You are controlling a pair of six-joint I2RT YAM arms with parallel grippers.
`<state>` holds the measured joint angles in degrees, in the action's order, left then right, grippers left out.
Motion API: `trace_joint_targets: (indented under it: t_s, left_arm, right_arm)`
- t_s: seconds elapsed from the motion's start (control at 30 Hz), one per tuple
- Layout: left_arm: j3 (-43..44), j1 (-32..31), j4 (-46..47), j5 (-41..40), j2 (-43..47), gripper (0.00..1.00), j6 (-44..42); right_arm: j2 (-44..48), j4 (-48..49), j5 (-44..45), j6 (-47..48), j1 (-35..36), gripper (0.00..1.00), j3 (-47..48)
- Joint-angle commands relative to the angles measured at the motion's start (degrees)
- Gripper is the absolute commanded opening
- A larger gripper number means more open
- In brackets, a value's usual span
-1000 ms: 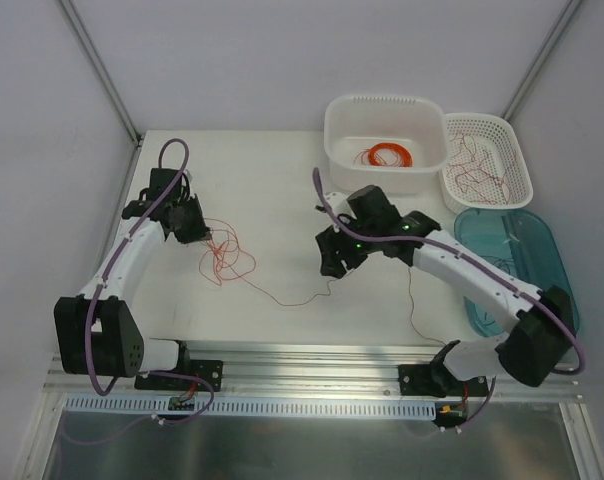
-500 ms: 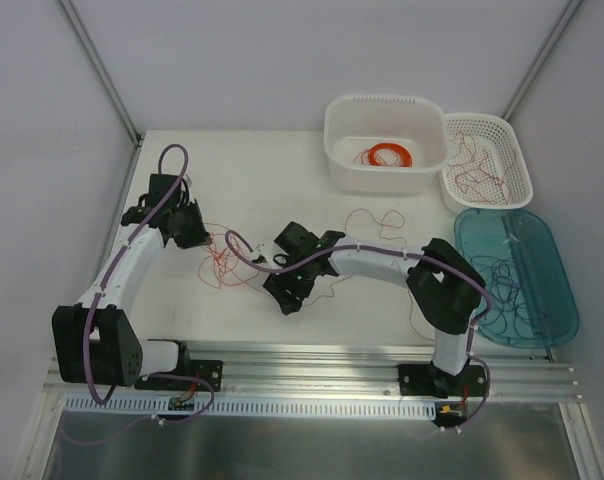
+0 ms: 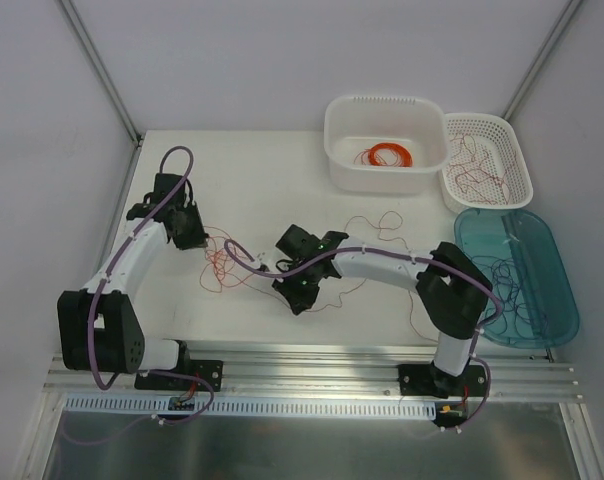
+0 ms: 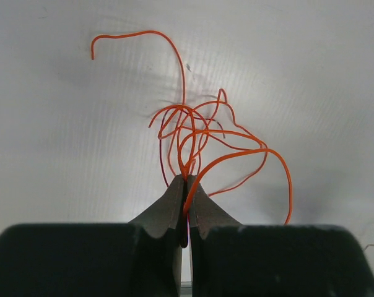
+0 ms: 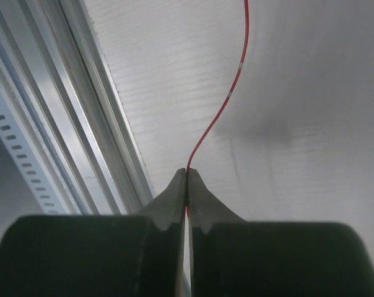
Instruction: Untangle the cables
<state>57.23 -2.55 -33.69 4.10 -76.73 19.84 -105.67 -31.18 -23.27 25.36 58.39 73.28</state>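
The cables [image 3: 222, 265] are lying knotted on the surface, well left of the white tub [image 3: 382, 182] and nearer the arms. The left pincer [image 4: 186, 179] is clamping the orange tangle, and the right pincer [image 5: 187, 172] is pinching one red strand. Judging by this, the work is partway: the knot is awaiting separation.

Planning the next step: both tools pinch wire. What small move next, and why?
Probably draw the right tool slowly away from the left tool. It pinches a single red strand, while the left tool pins the orange tangle, so pulling apart should slide that strand free.
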Motion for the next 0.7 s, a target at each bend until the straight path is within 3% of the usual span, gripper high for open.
trace_joint_targets:
  t_s: [0.0,0.33,0.57,0.67]
  left_arm:
    - [2.53,1.31,0.29,-5.4,-2.19,0.0,-1.82]
    - [7.71,5.88,0.82,-8.4,-10.45,0.0,-0.59]
    - [10.09,6.68,0.82,-9.29,-13.88,0.0,-0.67]
    - [9.83,6.68,0.82,-9.54,-14.06,0.0,-0.85]
  right_arm:
    - [11.85,-6.43,1.29,3.11,-1.43,0.01,1.43]
    - [32.87,-14.87,3.93,5.48,-14.16,0.01,5.38]
    - [39.91,-12.77,5.33,3.12,-20.5,0.01,3.28]
    - [42.55,-8.12,0.18,-0.22,-23.31,0.01,0.39]
